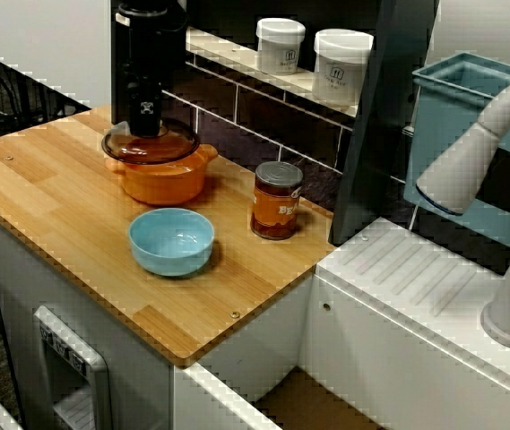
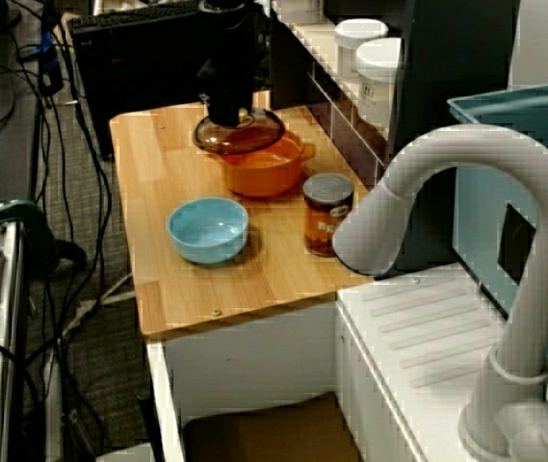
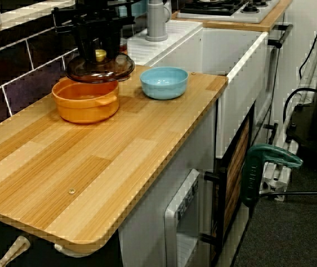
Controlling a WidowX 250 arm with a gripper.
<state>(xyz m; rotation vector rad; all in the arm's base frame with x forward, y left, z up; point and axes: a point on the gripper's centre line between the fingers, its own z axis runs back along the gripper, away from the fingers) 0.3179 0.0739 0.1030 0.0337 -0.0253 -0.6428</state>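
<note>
Round brown glass lid: upper left of the view from above, lying level over the orange two-handled ceramic pot. In the low view along the counter the lid overhangs the pot's right rim. Cannot tell whether it rests on the rim or hangs just clear.

Black gripper stands upright over the lid. Its fingers are drawn in on the lid's small yellow knob, pinching it from both sides.

Light blue round bowl: centre of the view from above, just below the pot, apart from it, upright.

Metal can with an orange label: right of the bowl, near the dark tiled wall.

All of this stands on a pale wooden countertop. Two white lidded jars sit on the shelf at top centre. A grey curved faucet fills the right of the view from the sink side.
</note>
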